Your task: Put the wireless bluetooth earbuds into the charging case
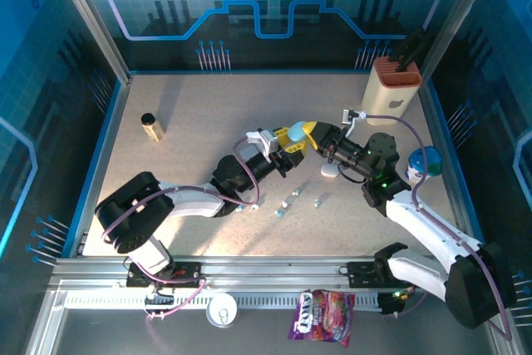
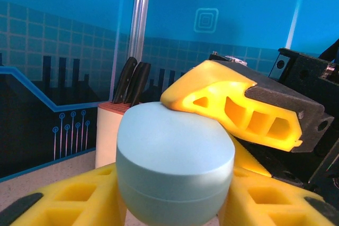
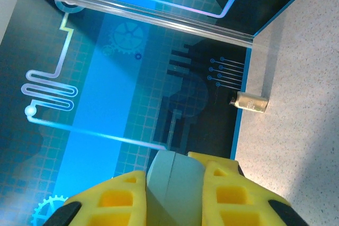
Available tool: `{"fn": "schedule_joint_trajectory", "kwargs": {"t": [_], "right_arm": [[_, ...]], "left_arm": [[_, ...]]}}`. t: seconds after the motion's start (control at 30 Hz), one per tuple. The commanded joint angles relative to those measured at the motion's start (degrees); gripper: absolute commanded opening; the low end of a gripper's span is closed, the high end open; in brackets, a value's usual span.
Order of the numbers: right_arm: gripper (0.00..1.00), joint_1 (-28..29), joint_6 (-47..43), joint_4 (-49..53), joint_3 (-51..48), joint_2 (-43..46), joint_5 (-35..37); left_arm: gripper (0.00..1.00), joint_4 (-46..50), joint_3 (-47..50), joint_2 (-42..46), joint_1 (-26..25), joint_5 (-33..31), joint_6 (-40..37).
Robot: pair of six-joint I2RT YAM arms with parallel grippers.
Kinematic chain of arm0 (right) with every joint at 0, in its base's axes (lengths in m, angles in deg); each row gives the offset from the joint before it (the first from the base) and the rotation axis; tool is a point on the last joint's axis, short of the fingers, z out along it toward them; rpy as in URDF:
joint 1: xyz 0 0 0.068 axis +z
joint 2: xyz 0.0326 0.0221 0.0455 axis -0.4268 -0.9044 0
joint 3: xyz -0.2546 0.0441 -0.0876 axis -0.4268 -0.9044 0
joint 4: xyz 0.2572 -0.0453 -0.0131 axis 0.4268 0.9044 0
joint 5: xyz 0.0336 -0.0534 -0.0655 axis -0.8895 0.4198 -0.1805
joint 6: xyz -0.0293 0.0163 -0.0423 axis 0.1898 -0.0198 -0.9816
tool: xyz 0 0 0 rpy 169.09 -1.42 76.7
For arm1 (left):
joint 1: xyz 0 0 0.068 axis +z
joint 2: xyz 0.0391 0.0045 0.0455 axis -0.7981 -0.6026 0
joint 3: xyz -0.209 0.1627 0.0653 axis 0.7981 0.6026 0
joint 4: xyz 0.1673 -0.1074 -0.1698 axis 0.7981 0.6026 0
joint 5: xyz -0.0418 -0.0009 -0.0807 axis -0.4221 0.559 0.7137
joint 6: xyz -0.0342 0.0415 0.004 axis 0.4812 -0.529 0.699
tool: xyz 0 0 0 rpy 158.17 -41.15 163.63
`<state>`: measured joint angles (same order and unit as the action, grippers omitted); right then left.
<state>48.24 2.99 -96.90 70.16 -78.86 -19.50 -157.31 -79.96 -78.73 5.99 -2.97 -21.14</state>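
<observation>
Left gripper is partly open around the base of the charging case, not clamping it yet; right gripper is pinching its top, probably to open it. Earbuds are lying loose on the tabletop, lower centre of the top view.

Both arms: white shells, black joints, lilac cable trailing back from the fingers. Fingers themselves are chunky yellow, hollow cut-outs, dark blocks at their base.

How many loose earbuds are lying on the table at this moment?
6 earbuds can be made out: two beside the left arm, three clustered in the middle, one further right. More may be hidden under the arms.
</observation>
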Motion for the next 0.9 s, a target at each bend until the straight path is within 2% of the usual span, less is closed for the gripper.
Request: {"fn": "schedule_joint_trajectory", "kwargs": {"t": [0.0, 0.17, 0.23, 0.37, 0.57, 0.87], "right_arm": [[0.0, 0.4, 0.4, -1.2, -0.9, -0.5, -0.3], [0.0, 0.4, 0.4, -1.0, -0.7, -0.7, -0.5], [0.0, 0.4, 0.4, -0.9, -0.8, -0.9, -0.7], [0.0, 0.4, 0.6, -0.9, -1.2, -1.1, -0.4], [0.0, 0.4, 0.7, -1.2, -1.2, -1.3, -0.4], [0.0, 0.4, 0.6, -0.7, -1.4, -1.7, -0.7]], "left_arm": [[0.45, -2.5, -1.5, 0.0, -0.2, 2.4, -1.5], [0.38, -2.5, -1.4, -0.1, -0.2, 2.7, -2.1], [0.38, -2.5, -1.3, -0.1, -0.2, 2.9, -2.0], [0.49, -2.5, -1.2, 0.1, -0.2, 2.8, -1.8], [0.44, -2.5, -1.2, 0.4, -0.2, 2.6, -2.0], [0.41, -2.5, -1.1, 0.5, -0.2, 2.5, -1.7]]}}
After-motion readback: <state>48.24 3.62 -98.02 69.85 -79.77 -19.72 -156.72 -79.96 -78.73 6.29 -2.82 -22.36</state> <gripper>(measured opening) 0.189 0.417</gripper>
